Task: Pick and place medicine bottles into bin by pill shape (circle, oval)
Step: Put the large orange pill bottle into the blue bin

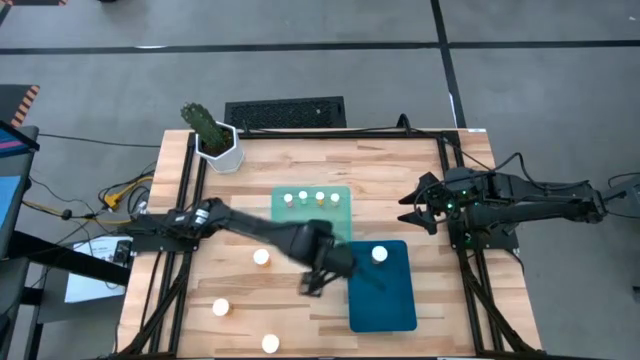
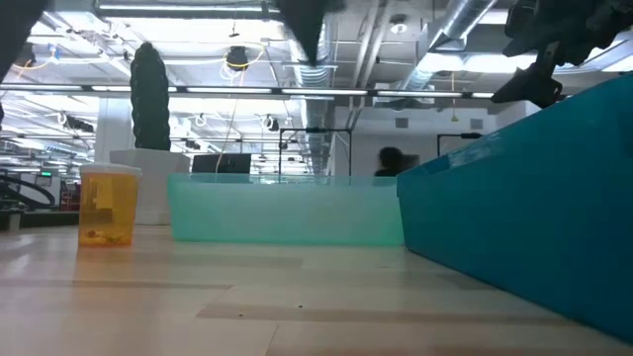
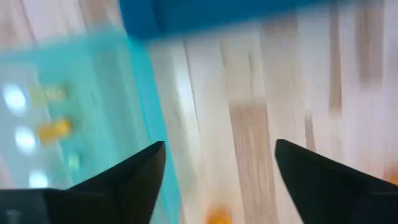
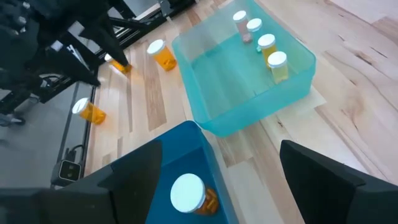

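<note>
Four white-capped medicine bottles (image 1: 312, 197) stand in the light teal bin (image 1: 345, 225), and they also show in the right wrist view (image 4: 260, 37). One bottle (image 1: 380, 254) lies in the dark blue bin (image 1: 385, 300); it also shows in the right wrist view (image 4: 188, 193). Three bottles stand loose on the table's left half (image 1: 261, 257), (image 1: 221, 307), (image 1: 270, 343). My left gripper (image 1: 312, 286) is open and empty above the table, just left of the dark blue bin. My right gripper (image 1: 412, 212) is open and empty, held high at the table's right side.
A white hexagonal pot with a green cactus (image 1: 215, 140) stands at the far left corner. A keyboard (image 1: 285, 112) lies beyond the far edge. The two bins take up the middle of the table. The low view shows one loose bottle (image 2: 109, 205) left of the light teal bin (image 2: 287, 208).
</note>
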{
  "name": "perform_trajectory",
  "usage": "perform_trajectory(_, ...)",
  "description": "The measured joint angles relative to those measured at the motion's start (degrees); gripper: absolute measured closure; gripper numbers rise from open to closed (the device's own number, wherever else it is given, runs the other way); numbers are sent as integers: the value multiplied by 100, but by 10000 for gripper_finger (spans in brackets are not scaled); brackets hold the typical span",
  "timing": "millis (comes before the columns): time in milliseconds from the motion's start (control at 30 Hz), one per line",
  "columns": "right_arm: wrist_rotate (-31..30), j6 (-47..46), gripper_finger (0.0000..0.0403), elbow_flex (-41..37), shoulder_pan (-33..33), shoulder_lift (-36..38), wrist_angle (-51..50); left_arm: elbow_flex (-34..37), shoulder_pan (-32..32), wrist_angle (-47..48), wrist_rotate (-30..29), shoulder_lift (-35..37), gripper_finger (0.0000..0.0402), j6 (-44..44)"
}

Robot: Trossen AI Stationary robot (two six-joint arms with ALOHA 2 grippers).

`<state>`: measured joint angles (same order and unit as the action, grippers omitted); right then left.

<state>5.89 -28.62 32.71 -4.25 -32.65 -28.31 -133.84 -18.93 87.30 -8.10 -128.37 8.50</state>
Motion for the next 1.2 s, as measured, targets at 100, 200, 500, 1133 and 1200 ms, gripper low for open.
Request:
perform_trajectory(100, 0, 2, 69, 0, 0, -2, 0, 168, -368, 256, -282, 101, 67, 292)
perform_trajectory(200, 0, 4, 69, 0, 0, -2, 1, 544, -705, 256, -399, 455, 47, 815)
perform_trajectory(500, 2, 21, 69, 0, 0, 0, 3, 3201, -1606, -58, -926, 2662, 42, 3820)
perform_trajectory(1133, 2, 17, 69, 0, 0, 1, -3, 7776, -1189, -3655, -1470, 4559, 42, 4379)
perform_trajectory(1200, 2, 17, 69, 0, 0, -2, -19, 7817, -1111, -3821, -1361, 4559, 42, 4163)
